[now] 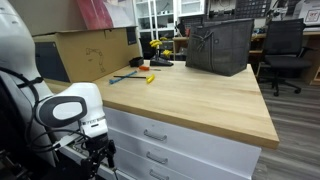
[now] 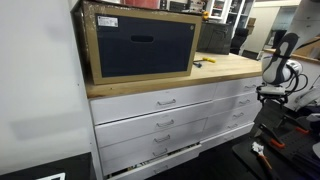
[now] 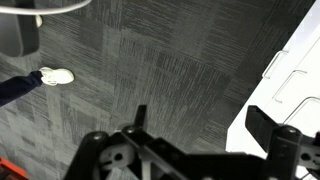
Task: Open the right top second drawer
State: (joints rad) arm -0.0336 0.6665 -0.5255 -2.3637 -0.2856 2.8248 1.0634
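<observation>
Plainly, the right top second drawer runs horizontally, shut; jaws spread, empty.

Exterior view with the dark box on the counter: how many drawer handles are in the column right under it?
5, stacked below the dark box: top handle, three middle handles, bottom handle. The column shows whole, so likely none hidden.
</observation>
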